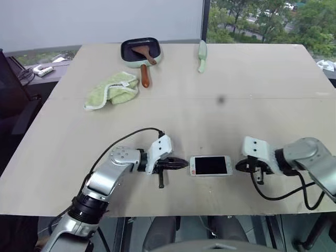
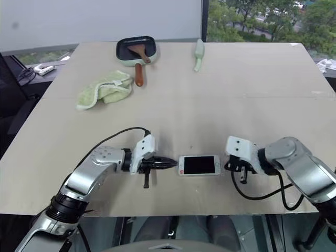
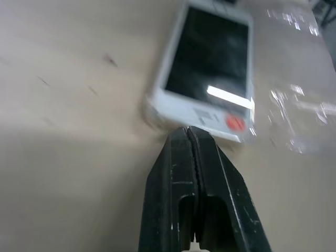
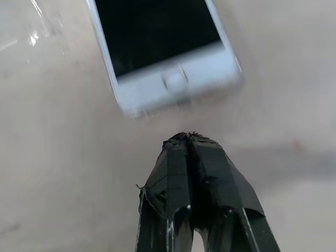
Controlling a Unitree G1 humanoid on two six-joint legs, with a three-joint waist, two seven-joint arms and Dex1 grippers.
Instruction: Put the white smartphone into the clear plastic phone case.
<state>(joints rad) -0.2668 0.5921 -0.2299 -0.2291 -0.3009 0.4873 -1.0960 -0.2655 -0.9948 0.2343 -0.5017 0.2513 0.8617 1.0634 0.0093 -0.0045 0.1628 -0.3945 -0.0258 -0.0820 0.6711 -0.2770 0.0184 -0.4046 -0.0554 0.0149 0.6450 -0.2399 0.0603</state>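
White smartphone (image 1: 210, 166) flat on table (image 1: 236, 94), between left fingers (image 1: 181, 164) and right fingers (image 1: 241, 167), both pairs pressed together

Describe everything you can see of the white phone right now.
The white phone lies flat, screen up, near the table's front edge, long side across, between the two grippers. Black glass, white border, rounded corners, a round home button toward the right gripper, a small red spot at the end toward the left gripper. Clear glossy plastic, seemingly the case, shows around and beside it. Both grippers are shut, their tips just off its ends; contact is unclear.
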